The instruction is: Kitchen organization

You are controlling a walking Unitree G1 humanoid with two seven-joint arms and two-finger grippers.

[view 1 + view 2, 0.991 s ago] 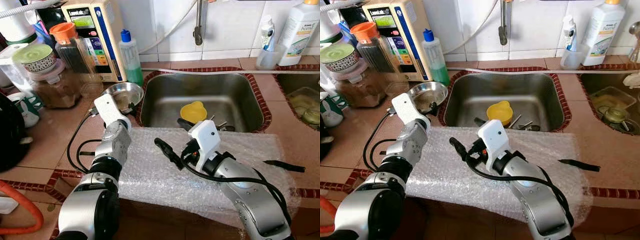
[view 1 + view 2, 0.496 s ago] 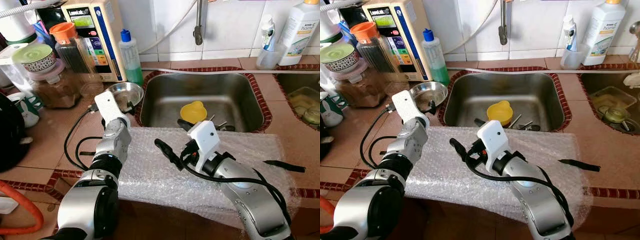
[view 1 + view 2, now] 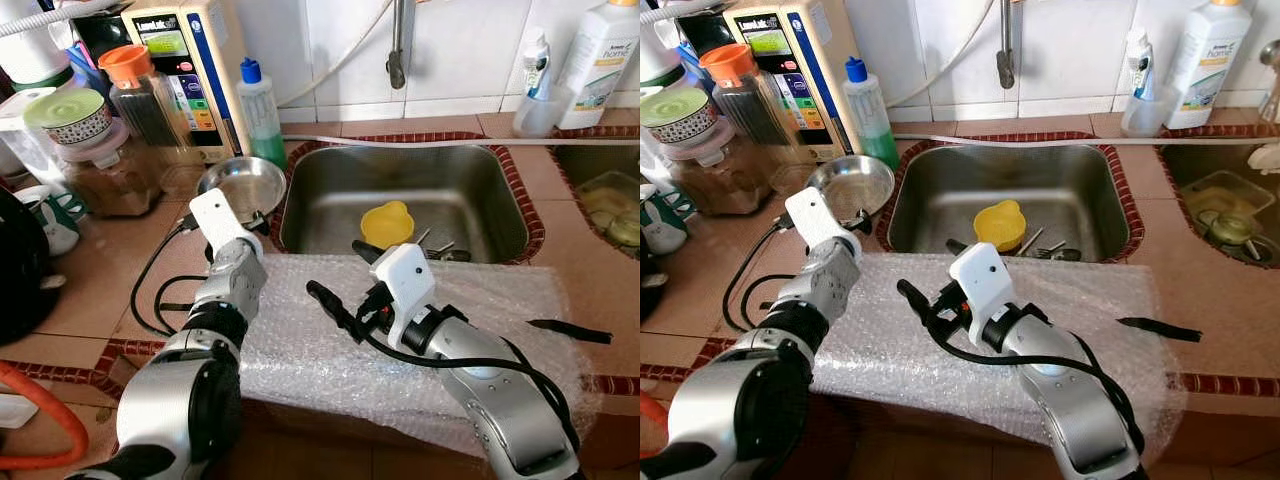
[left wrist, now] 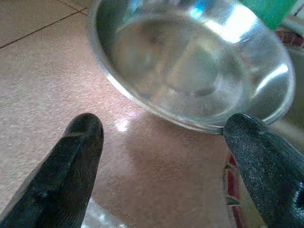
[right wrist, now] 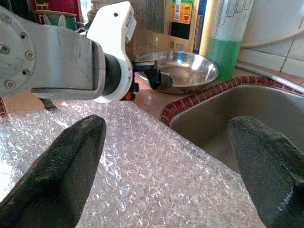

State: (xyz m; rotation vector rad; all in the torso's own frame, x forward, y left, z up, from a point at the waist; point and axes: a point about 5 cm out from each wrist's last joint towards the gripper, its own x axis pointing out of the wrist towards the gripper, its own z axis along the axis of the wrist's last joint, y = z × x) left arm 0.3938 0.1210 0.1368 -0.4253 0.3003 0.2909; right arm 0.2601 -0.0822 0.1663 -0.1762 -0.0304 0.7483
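Tiled tabletop (image 3: 110,270) carries two sinks, one sheet of bubble wrap (image 3: 400,330) along the front edge, and one steel bowl (image 3: 243,186) just left of the left sink. One yellow cup (image 3: 387,223) lies in the left sink. Left gripper (image 4: 166,156) reaches forward low over the tabletop, fingers (image 4: 71,161) spread apart just short of the bowl rim. Right gripper (image 5: 166,161) hovers above the bubble wrap, angled left, fingers (image 5: 61,171) spread and holding nothing.

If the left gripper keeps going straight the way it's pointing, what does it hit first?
Most likely the steel bowl on the counter: the left gripper, jaws open, points at its near rim, apparently very close.
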